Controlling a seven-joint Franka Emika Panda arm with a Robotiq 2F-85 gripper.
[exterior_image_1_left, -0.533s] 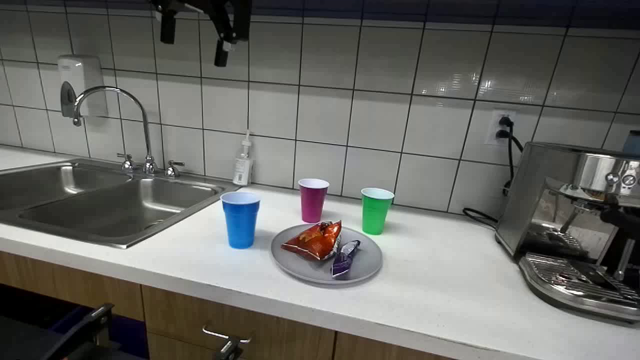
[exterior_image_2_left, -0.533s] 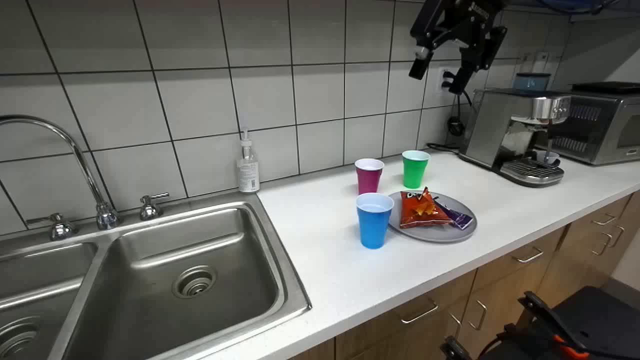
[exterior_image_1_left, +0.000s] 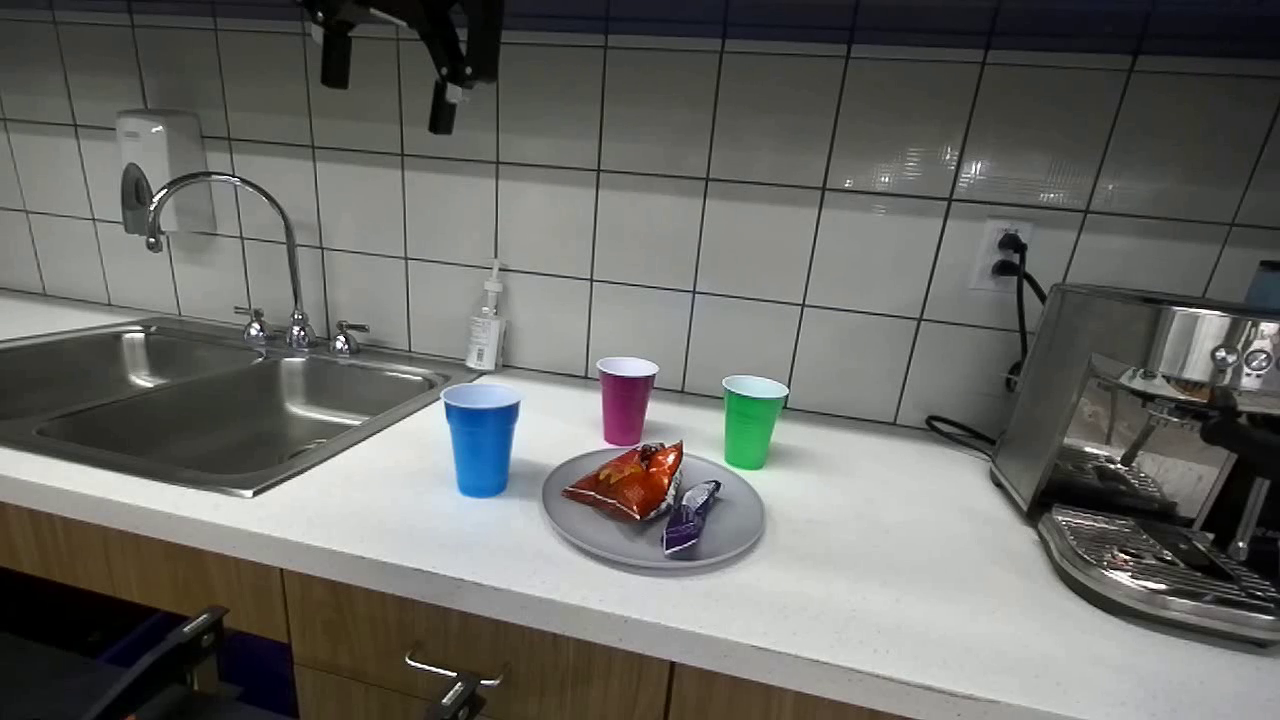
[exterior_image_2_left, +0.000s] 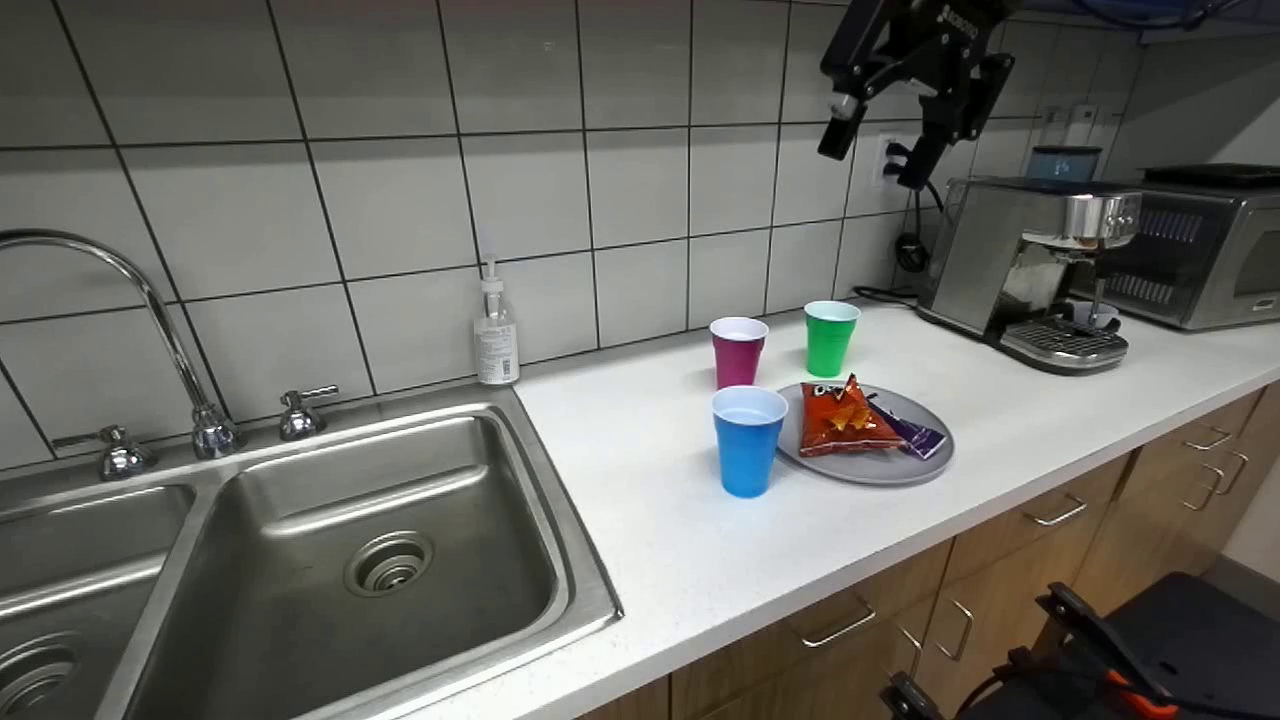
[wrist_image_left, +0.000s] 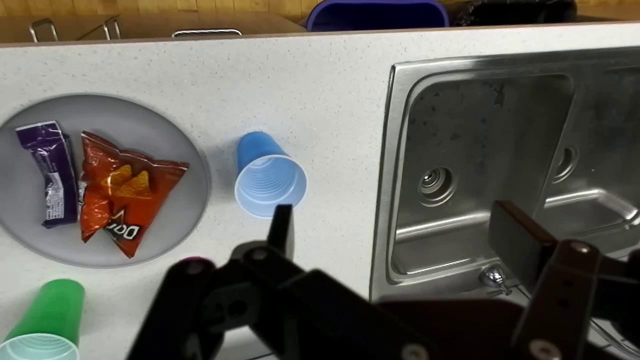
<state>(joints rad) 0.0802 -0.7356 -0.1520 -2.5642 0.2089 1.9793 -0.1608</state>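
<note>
In an exterior view, gray plate (exterior_image_1_left: 610, 540) holds orange chip bag (exterior_image_1_left: 625, 485) and purple wrapped bar (exterior_image_1_left: 690, 518), just beside each other. Upright blue cup (exterior_image_1_left: 481, 445): sink side of plate, near it, not touching. Upright magenta cup (exterior_image_1_left: 626, 405) and green cup (exterior_image_1_left: 752, 425): wall side of plate, mouths up. White tabletop (exterior_image_1_left: 880, 560) under all; steel two-basin sink (exterior_image_1_left: 180, 430) well apart from plate, tiled wall (exterior_image_1_left: 760, 250) behind plate, front edge (exterior_image_1_left: 480, 602) along plate's opposite side. The hand (exterior_image_1_left: 388, 97) hangs high above plate level, spread wide, well apart from plate and cups. In an exterior view, coffee machine (exterior_image_2_left: 985, 265) and boxy appliance (exterior_image_2_left: 1200, 250) stand beyond plate, away from sink, long stretch of tabletop between. Pump bottle (exterior_image_2_left: 497, 345) near wall, sink side of plate; wood cabinets (exterior_image_2_left: 1010, 580) below. In the wrist view, blue cup is nearest the hand, between plate and sink, ribbed pale inside visible; part of the hand crosses in front of its rim. Narrow gap plate to blue cup, wider strip blue cup to sink. Green cup partly cut off; magenta cup almost all hidden behind the hand. Navy bin (wrist_image_left: 377, 15) past front edge, sink side of plate.
</note>
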